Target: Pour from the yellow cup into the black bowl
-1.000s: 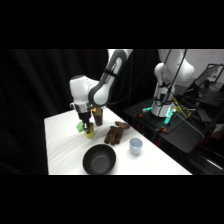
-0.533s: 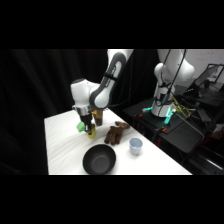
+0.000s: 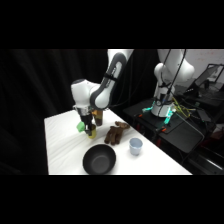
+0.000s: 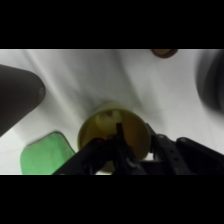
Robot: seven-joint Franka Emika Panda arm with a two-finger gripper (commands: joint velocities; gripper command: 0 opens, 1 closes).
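opening the gripper at the yellow cup (image 4: pixel 113 131), mouth facing the wrist camera.

White counter (image 3: pixel 62 145) carries several non-task items. Small green block-like object (image 3: pixel 80 127) sits near the counter's far left part; in the wrist view it appears as a flat green rounded shape (image 4: pixel 44 155) at lower left. Dark brown lumpy object (image 3: pixel 116 133), shape unclear, lies near mid-counter. Pale blue-white cup (image 3: pixel 135 146) stands upright just right of it, near the counter's right edge. Dark brown cup (image 3: pixel 98 118) stands behind, partly hidden. Beyond the counter, a black bench (image 3: pixel 172 125) holds a teal-lit fixture (image 3: pixel 166 114).
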